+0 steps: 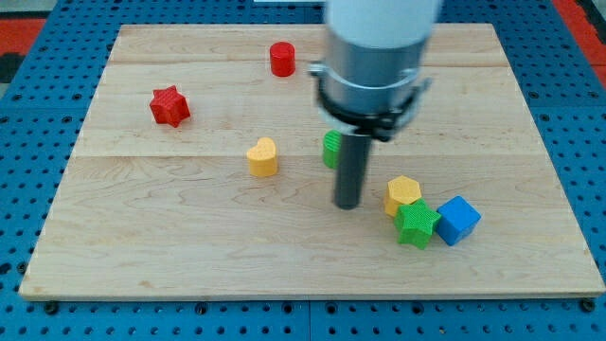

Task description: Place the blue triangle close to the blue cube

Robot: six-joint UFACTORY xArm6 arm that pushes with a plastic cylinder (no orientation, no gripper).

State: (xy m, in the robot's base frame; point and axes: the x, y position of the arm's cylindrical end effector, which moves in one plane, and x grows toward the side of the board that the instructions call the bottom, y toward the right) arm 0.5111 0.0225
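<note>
The blue cube [457,220] sits near the view's bottom right, touching a green star [416,224] on its left. A yellow hexagon [403,193] sits just above the green star. My tip [347,205] rests on the board to the left of the yellow hexagon, a short gap away, and below a green block [329,149] that is partly hidden behind the rod. No blue triangle shows in this view; the arm's wide body covers part of the board's upper middle.
A yellow heart [263,157] lies left of the rod. A red star [169,105] sits at the left and a red cylinder [282,59] near the top. The wooden board [142,246] lies on a blue perforated surface.
</note>
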